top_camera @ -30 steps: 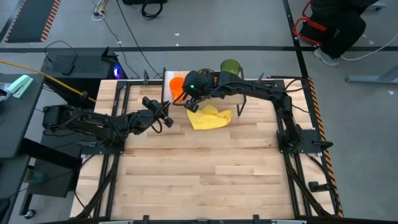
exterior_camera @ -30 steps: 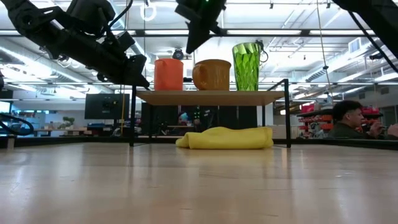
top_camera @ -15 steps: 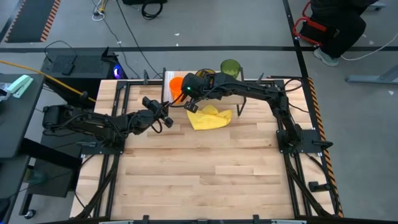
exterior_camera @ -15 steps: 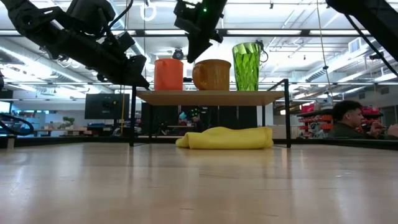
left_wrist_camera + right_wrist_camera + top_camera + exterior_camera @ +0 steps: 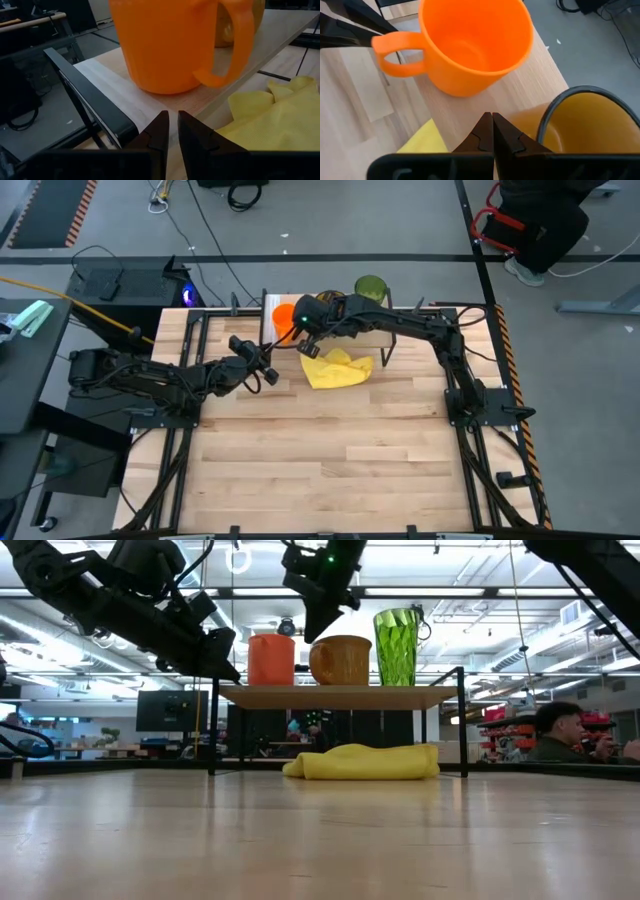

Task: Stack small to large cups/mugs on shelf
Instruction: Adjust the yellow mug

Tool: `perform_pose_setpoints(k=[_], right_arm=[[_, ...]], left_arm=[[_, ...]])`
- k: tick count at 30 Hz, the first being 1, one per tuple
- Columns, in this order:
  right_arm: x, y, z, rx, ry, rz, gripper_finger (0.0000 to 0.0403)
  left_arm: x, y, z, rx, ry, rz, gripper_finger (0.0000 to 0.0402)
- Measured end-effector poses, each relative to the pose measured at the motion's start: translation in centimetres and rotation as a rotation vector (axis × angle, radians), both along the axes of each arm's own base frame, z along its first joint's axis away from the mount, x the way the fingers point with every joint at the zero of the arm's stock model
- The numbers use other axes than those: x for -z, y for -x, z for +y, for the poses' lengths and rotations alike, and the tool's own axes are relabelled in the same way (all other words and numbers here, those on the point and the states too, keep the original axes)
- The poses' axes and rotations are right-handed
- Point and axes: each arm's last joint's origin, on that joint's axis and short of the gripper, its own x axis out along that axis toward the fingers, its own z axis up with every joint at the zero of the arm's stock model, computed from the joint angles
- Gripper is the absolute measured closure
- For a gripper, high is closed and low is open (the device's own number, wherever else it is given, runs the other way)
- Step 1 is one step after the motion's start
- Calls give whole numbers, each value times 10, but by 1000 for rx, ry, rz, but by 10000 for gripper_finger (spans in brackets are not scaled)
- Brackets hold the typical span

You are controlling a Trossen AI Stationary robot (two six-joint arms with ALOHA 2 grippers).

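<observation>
On the shelf (image 5: 340, 695) three cups stand upright on their bases in a row: a small orange mug (image 5: 271, 660) at the left, a wider amber mug (image 5: 341, 660) in the middle and a tall green tumbler (image 5: 396, 647) at the right. My right gripper (image 5: 492, 117) is shut and hangs over the board between the orange mug (image 5: 475, 45) and the amber mug (image 5: 590, 125), pointing down at a slant. My left gripper (image 5: 172, 125) stands just off the shelf's left end, level with the orange mug (image 5: 170, 45), with a narrow empty gap between its fingers.
A crumpled yellow cloth (image 5: 337, 368) lies on the slatted tabletop under and in front of the shelf. The shelf's thin black legs (image 5: 461, 720) stand at its ends. The near half of the table (image 5: 330, 470) is bare wood. A person (image 5: 560, 730) sits beyond the table at the right.
</observation>
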Motion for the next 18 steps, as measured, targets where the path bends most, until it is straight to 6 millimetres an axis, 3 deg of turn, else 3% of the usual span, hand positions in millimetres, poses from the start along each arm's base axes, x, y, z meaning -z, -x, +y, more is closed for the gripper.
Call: perform_pose_setpoints(k=[18], right_arm=[[7,1,3,12,30,69,403]], left_arm=[[0,0,0,0,1,1,354]])
